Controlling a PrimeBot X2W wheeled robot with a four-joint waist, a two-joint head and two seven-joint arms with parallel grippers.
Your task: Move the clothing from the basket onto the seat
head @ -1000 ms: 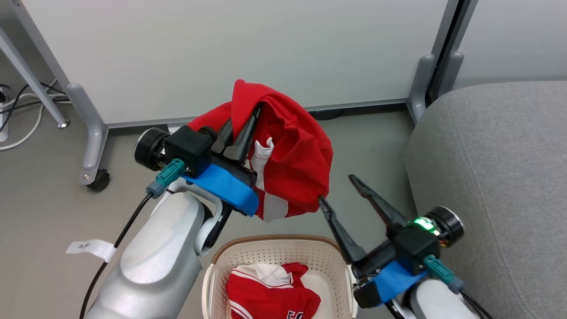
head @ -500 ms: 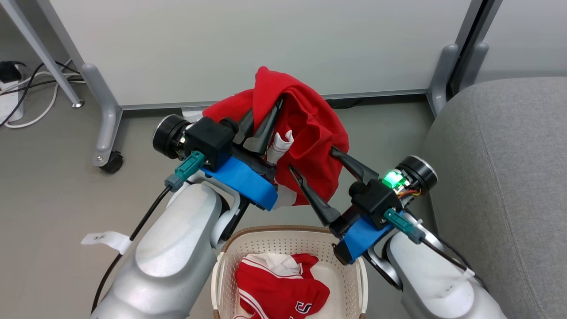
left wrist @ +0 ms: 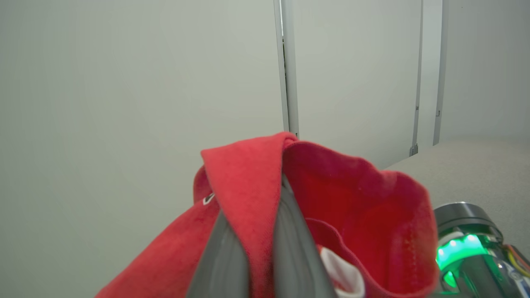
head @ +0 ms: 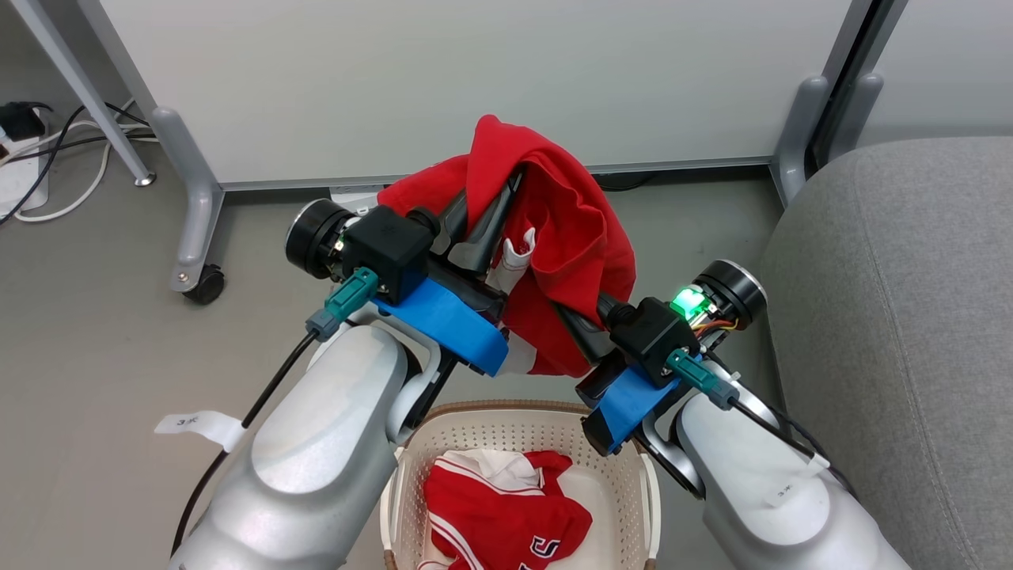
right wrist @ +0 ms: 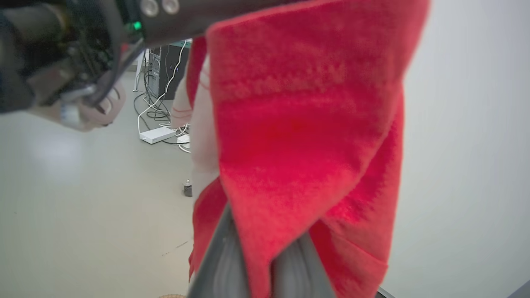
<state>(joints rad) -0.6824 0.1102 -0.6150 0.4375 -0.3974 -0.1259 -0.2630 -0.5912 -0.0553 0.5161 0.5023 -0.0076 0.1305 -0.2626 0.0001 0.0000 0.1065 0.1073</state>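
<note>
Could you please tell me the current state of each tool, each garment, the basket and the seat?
left tool: shut on the lifted garment, fabric pinched between its fingers.
right tool: shut on the lifted garment's lower fold.
lifted garment: held in the air above the basket, draped, not on the seat.
second garment: crumpled inside the basket, ungripped.
basket: upright on the floor, one garment inside.
seat: no garment on its visible part.

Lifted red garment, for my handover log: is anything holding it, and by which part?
The lifted red garment is held twice: left gripper pinches its top fold, right gripper its lower side.
</note>
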